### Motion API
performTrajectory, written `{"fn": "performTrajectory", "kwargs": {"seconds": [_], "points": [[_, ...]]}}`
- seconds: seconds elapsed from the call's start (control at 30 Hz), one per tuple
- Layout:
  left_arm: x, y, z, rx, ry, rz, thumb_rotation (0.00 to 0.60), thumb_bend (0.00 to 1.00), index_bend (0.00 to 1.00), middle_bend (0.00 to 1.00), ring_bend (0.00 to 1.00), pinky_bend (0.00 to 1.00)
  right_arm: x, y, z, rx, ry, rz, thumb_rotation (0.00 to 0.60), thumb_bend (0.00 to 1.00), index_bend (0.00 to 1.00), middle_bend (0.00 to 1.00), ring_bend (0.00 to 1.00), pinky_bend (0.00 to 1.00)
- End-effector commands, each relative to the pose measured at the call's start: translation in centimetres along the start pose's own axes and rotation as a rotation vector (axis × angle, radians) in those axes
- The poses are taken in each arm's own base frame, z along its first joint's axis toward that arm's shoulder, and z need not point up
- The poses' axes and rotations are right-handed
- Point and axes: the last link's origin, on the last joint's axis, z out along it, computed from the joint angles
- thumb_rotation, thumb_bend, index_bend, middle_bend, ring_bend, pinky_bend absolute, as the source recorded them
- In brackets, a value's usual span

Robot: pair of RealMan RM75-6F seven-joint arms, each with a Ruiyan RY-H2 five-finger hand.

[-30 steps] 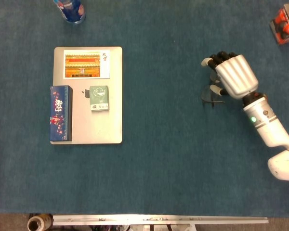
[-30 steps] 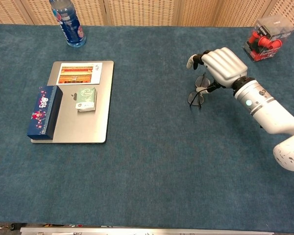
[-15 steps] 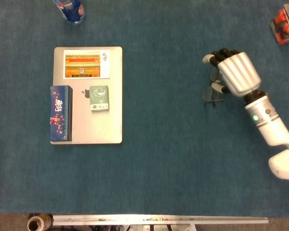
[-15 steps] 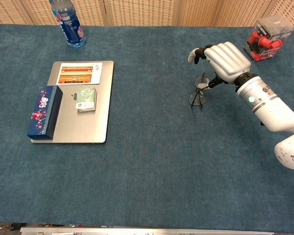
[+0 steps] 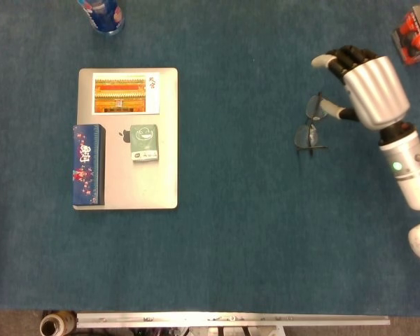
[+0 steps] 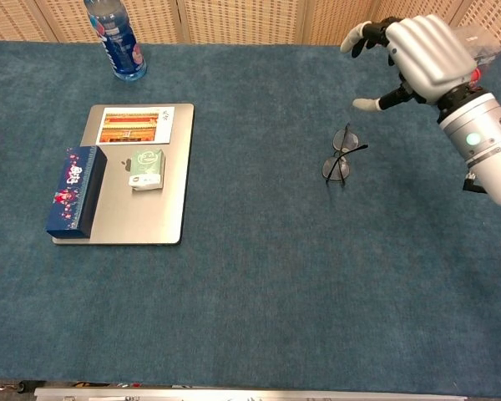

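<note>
Laptop (image 5: 128,175) far left carries a blue box (image 5: 88,164), green pack (image 5: 144,143) and postcard (image 5: 126,93). Glasses (image 5: 310,126) lie on the blue table (image 5: 238,231), just left of and below the right hand (image 5: 364,87), which hovers spread, holding nothing. For a clean grasp, best drop straight over the frame and pinch the bridge, not the lenses.

Blue-carpeted table (image 5: 238,231); on it lie glasses (image 5: 309,126), laptop (image 5: 157,175), bottle (image 5: 102,14), red-filled box (image 5: 414,35).
</note>
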Motion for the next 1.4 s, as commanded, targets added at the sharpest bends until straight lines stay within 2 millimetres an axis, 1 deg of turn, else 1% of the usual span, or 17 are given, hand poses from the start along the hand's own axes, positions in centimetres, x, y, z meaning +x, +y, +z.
{"fn": "performTrajectory", "kwargs": {"seconds": [0.03, 0.23, 0.43, 0.67, 0.73, 1.17, 1.27, 1.33, 1.4], "points": [[0.1, 0.3, 0.1, -0.007, 0.0, 0.007, 0.6, 0.0, 0.48, 0.46, 0.34, 0.44, 2.2, 0.3, -0.6, -0.008, 0.042, 0.021, 0.6, 0.0, 0.37, 0.42, 0.35, 0.52], [0.3, 0.9, 0.1, -0.015, -0.001, 0.021, 0.6, 0.0, 0.48, 0.46, 0.34, 0.44, 3.8, -0.6, -1.3, 0.006, 0.051, 0.091, 0.6, 0.0, 0.37, 0.42, 0.35, 0.52], [0.4, 1.1, 0.0, -0.014, 0.003, 0.026, 0.6, 0.0, 0.48, 0.46, 0.34, 0.44, 4.1, -1.9, -2.0, 0.047, 0.023, 0.144, 0.6, 0.0, 0.37, 0.42, 0.35, 0.52], [0.5, 1.1, -0.1, -0.009, 0.003, 0.024, 0.6, 0.0, 0.48, 0.46, 0.34, 0.44, 3.3, -2.9, -2.8, 0.087, -0.028, 0.148, 0.6, 0.0, 0.37, 0.42, 0.35, 0.52], [0.4, 1.0, -0.1, -0.008, 0.003, 0.021, 0.6, 0.0, 0.48, 0.46, 0.34, 0.44, 2.8, -3.2, -3.0, 0.098, -0.055, 0.15, 0.6, 0.0, 0.37, 0.42, 0.35, 0.52], [0.3, 0.7, -0.3, 0.001, 0.004, 0.014, 0.6, 0.0, 0.48, 0.46, 0.34, 0.44, 0.9, -5.1, -4.0, 0.174, -0.145, 0.156, 0.6, 0.0, 0.37, 0.42, 0.35, 0.52], [0.3, 0.6, -0.4, 0.001, 0.003, 0.014, 0.6, 0.0, 0.48, 0.46, 0.34, 0.44, 0.6, -5.1, -4.1, 0.203, -0.156, 0.137, 0.6, 0.05, 0.37, 0.42, 0.35, 0.52], [0.3, 0.6, -0.3, 0.0, 0.004, 0.014, 0.6, 0.0, 0.48, 0.46, 0.34, 0.44, 0.5, -5.1, -4.1, 0.222, -0.163, 0.127, 0.6, 0.11, 0.37, 0.42, 0.35, 0.52], [0.3, 0.6, -0.3, 0.0, 0.004, 0.015, 0.6, 0.0, 0.48, 0.46, 0.34, 0.44, 0.4, -5.0, -4.1, 0.239, -0.166, 0.114, 0.6, 0.13, 0.37, 0.42, 0.35, 0.52]]}}
